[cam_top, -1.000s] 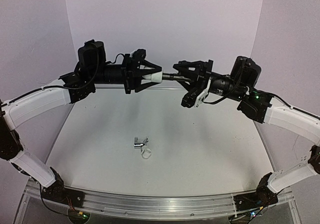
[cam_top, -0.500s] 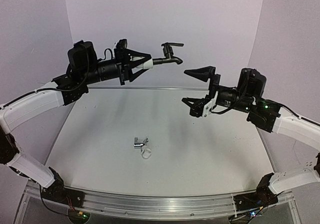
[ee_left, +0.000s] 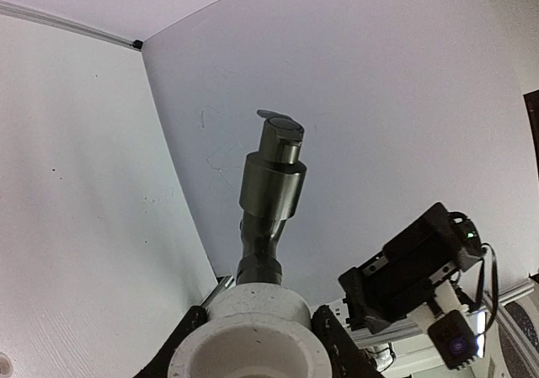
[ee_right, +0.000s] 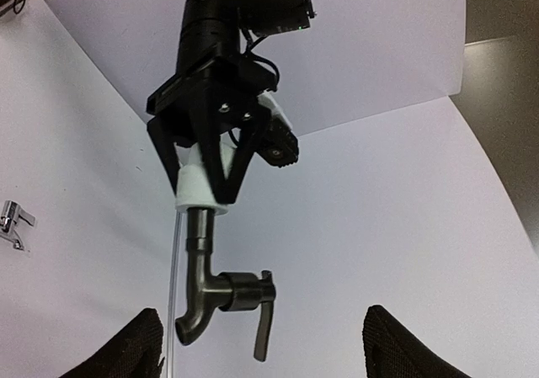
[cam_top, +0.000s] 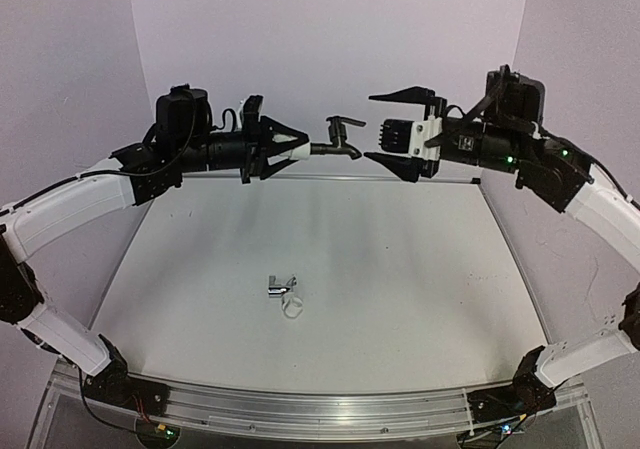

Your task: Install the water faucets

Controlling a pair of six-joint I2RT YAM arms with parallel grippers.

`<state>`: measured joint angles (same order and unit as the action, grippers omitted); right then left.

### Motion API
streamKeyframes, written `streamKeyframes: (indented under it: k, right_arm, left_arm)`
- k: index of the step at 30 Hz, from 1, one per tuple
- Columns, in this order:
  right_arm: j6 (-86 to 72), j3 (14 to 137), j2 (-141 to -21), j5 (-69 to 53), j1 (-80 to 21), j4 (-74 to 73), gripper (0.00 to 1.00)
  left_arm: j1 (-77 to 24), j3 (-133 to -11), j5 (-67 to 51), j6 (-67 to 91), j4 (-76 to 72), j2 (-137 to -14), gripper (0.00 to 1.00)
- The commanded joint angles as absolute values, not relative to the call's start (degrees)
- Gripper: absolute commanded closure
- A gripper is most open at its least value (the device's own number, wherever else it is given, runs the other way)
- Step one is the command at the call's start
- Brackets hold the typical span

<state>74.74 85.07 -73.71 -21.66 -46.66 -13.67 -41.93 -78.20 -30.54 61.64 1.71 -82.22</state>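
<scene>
Arms face off mid-air: left fingers (cam_top: 281,129) clamp white fitting (cam_top: 297,150) bearing black faucet (cam_top: 336,147), right fingers (cam_top: 404,96) spread.

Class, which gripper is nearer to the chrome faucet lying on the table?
Left. The left gripper, holding the white fitting, is up in the air beyond the chrome faucet, nearly in line with it. The right gripper, open, is equally high but well off to its right.
</scene>
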Motion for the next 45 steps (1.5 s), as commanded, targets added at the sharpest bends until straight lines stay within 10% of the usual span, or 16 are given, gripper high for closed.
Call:
streamKeyframes:
  k: [1,19,45]
  right_arm:
    - [72.2,89.9,-77.0,-19.8,-47.3,-26.8,0.24]
    - [56.2,102.8,-90.7,-15.3,-48.4,-31.9,0.39]
    - [58.8,102.4,-93.2,-12.3,-49.1,-31.7,0.93]
  left_arm:
    - [-42.6,-83.7,-29.8,58.7,1.4,-83.1,1.00]
    - [-45.6,-91.3,-31.6,54.9,10.0,-86.8,1.00]
    - [-46.6,-96.2,-32.4,53.3,15.4,-89.4,0.99]
